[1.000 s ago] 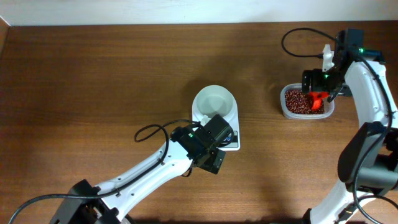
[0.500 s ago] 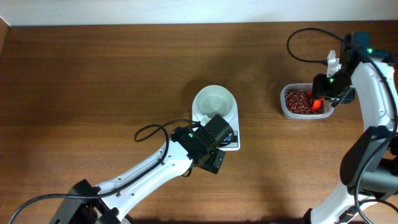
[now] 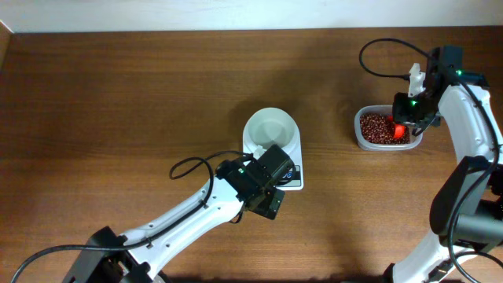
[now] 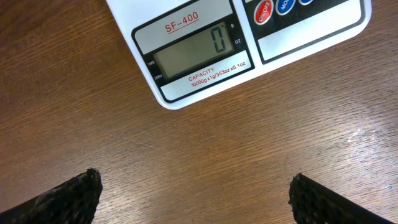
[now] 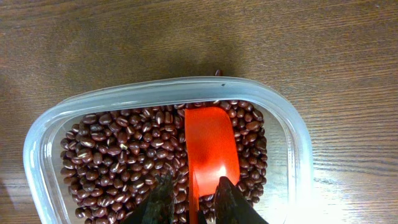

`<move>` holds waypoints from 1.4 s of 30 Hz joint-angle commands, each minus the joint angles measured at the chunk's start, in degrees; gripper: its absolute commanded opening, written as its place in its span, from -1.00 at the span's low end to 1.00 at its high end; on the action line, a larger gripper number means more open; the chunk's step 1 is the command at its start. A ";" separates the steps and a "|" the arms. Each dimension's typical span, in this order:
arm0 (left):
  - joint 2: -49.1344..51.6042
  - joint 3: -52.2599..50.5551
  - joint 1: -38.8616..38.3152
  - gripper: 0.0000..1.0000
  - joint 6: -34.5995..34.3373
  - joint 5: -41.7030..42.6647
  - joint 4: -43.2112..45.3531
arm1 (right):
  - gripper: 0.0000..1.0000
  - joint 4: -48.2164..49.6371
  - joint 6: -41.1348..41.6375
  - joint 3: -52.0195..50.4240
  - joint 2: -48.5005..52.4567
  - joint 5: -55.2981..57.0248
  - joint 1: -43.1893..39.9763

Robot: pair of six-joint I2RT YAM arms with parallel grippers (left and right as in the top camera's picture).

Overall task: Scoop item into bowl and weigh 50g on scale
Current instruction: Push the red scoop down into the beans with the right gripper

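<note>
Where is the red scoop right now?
The red scoop lies on the beans inside the clear plastic tub, on the right side of the overhead view, with the right gripper above it, jaws either side of its handle.

From overhead, the left hand (image 3: 269, 192) is covering the front of the scale (image 3: 299, 161). The handle of the red scoop (image 5: 210, 146) is lying hidden between the fingers (image 5: 163, 199) of the right hand (image 5: 193, 202), grip unclear.
</note>
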 commanded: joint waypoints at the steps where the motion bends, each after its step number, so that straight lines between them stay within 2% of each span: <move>1: 0.35 -0.44 -0.22 0.98 -0.33 -0.61 0.07 | -0.52 -0.02 0.07 -0.79 0.22 -0.70 -0.33; 2: 0.35 -0.44 -0.22 0.98 -0.33 -0.61 0.07 | -0.52 -0.04 0.07 -0.79 0.22 -0.63 -0.33; 8: 0.35 -0.44 -0.22 0.98 -0.33 -0.61 0.07 | -0.23 -2.12 -1.22 -0.09 -0.07 0.90 -0.33; 15: 0.35 -0.44 -0.22 0.98 -0.33 -0.61 0.07 | -0.20 -4.59 -1.22 2.51 -0.87 0.83 -0.33; 18: 0.35 -0.44 -0.22 0.98 -0.33 -0.61 0.07 | -0.08 -4.55 -1.25 2.75 -0.87 0.83 -0.33; 21: 0.35 -0.44 -0.22 0.98 -0.33 -0.63 0.07 | -0.05 -4.55 -1.25 2.80 -0.87 0.83 -0.33; 25: 0.35 -0.44 -0.22 0.98 -0.33 -0.61 0.07 | -0.26 -4.70 -1.25 2.78 -0.87 0.83 -0.33; 29: 0.35 -0.44 -0.22 0.98 -0.33 -0.61 0.07 | -0.28 -4.79 -1.22 2.78 -0.87 0.83 -0.33; 30: 0.35 -0.44 -0.22 0.98 -0.33 -0.61 0.07 | -0.35 -4.74 -1.25 2.78 -0.87 0.85 -0.33; 32: 0.35 -0.44 -0.22 0.98 -0.33 -0.61 0.07 | -0.60 -4.72 -1.25 2.78 -0.87 1.11 -0.33; 37: 0.35 -0.44 -0.22 0.98 -0.33 -0.61 0.07 | -0.92 -4.44 -1.25 2.78 -0.87 1.31 -0.33; 42: 0.35 -0.44 -0.22 0.98 -0.33 -0.61 0.07 | -0.92 -3.69 -1.18 2.56 -0.85 0.87 -0.33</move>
